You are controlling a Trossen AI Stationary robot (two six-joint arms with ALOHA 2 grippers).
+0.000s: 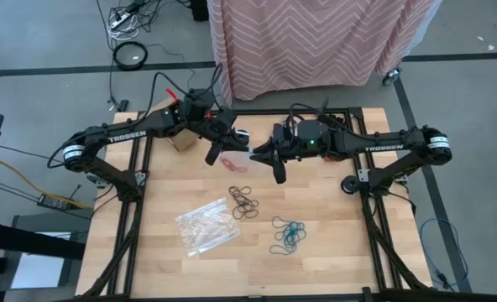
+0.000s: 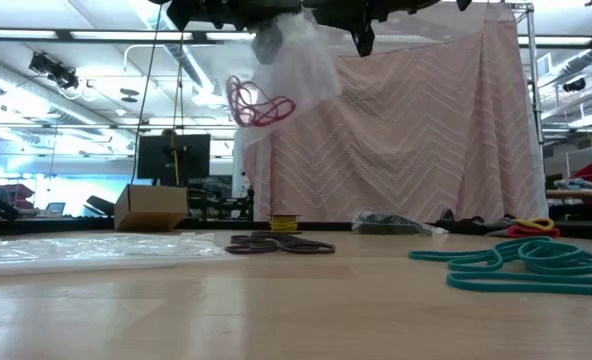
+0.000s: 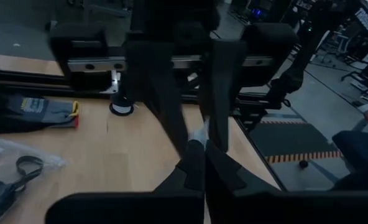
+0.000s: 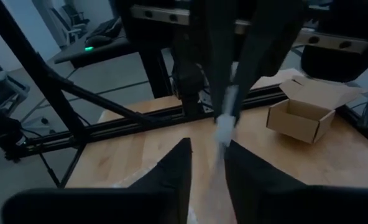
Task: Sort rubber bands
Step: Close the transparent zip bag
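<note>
Red bands: a loose tangle of red loops point(image 2: 259, 104) inside a clear bag point(image 2: 294, 62) held up in the air above the worktop point(image 1: 332, 243), far middle.
Left hand point(image 1: 217, 148): shut, pinching the bag's top edge.
Right hand point(image 1: 275, 159): fingers slightly parted around the bag's edge (grip hard to judge).
Brown bands point(image 1: 243, 201): pile at worktop centre.
Teal bands point(image 1: 288, 234): pile near right.
Writing: "TROSSEN" on both arms.
Empty bag point(image 1: 207, 225): flat, near left.
Box point(image 4: 308, 109): open cardboard, far left.
</note>
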